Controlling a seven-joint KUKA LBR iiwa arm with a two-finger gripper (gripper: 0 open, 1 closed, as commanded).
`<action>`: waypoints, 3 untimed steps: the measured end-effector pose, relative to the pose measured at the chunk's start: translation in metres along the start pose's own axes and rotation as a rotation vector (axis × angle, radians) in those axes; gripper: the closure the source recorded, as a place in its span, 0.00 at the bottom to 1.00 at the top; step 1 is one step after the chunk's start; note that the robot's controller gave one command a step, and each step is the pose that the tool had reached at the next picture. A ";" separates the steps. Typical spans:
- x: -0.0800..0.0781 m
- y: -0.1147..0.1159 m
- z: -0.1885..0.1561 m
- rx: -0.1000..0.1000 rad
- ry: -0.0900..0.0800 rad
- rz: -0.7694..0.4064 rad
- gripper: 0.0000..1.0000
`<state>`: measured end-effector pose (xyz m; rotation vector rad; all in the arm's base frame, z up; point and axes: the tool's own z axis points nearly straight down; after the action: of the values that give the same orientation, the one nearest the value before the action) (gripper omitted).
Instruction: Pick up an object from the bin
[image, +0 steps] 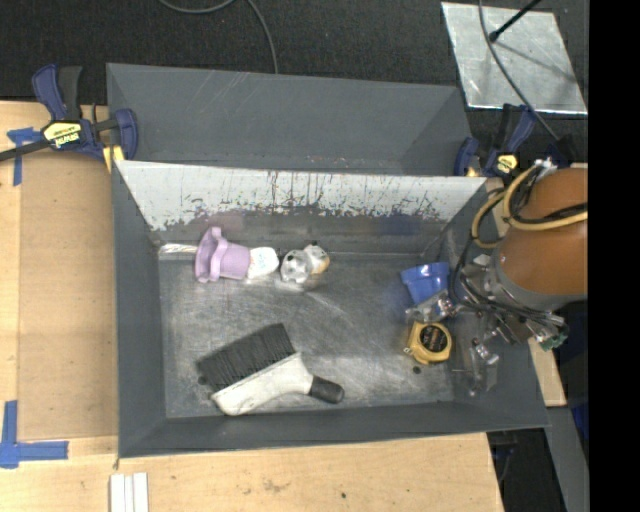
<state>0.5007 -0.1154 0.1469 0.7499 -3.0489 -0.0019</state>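
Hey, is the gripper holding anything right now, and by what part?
Nothing visibly held: the gripper hovers just right of the yellow tape measure.

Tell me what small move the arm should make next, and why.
Probably slide the pincer a little toward the middle of the bin, so it comes over the yellow and black tape measure. The pincer hangs close to the right wall, beside the tape measure rather than above it. That is the nearest thing, and it lies apart from the blue object behind it.
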 end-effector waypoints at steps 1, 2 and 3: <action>-0.002 0.000 -0.003 0.003 -0.005 -0.001 0.00; -0.006 -0.008 0.013 0.007 -0.009 0.066 0.00; 0.001 -0.036 0.072 -0.009 -0.010 -0.030 1.00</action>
<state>0.5164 -0.1474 0.0749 0.7973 -3.0441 -0.0200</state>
